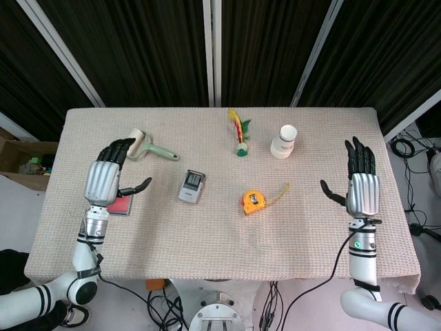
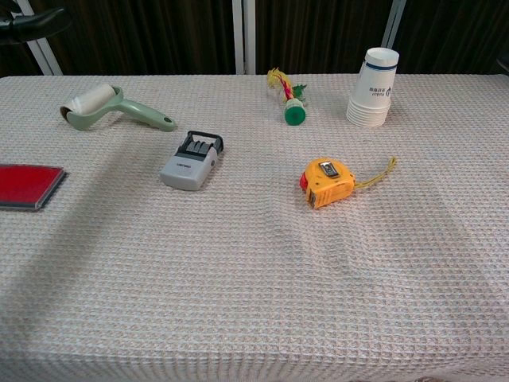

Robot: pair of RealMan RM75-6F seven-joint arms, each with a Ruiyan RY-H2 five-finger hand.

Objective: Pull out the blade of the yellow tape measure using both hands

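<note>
Yellow tape measure (image 1: 253, 202) is lying flat near the middle of the table (image 1: 207, 248), a little to the robot's right of centre, with its wrist strap trailing off toward the far right corner of its case. Nothing is touching it. Its blade looks to be sitting inside the case.

Both hands are hovering well apart from it, at opposite edges of the table. Over the left side, the left hand (image 1: 109, 174) is holding nothing, its fingers (image 1: 118, 150) pointing forward and its thumb jutting out sideways. Partly beneath it, a red flat case (image 2: 28, 185) is lying on the cloth. Over the right side, the right hand (image 1: 360, 181) is likewise carrying nothing, its fingers (image 1: 358, 156) pointing forward and its thumb reaching toward the centre.

Along the far side, a pale green lint roller (image 2: 111, 109) is resting with its handle pointing toward the middle. A grey stamp with a black top (image 2: 192, 162) is sitting between the roller and the tape measure. Farther back, a shuttlecock-like toy with a green base and red and yellow feathers (image 2: 289, 99) is lying on its side, and a stack of white paper cups (image 2: 373, 89) is standing upside down near the far right.
</note>
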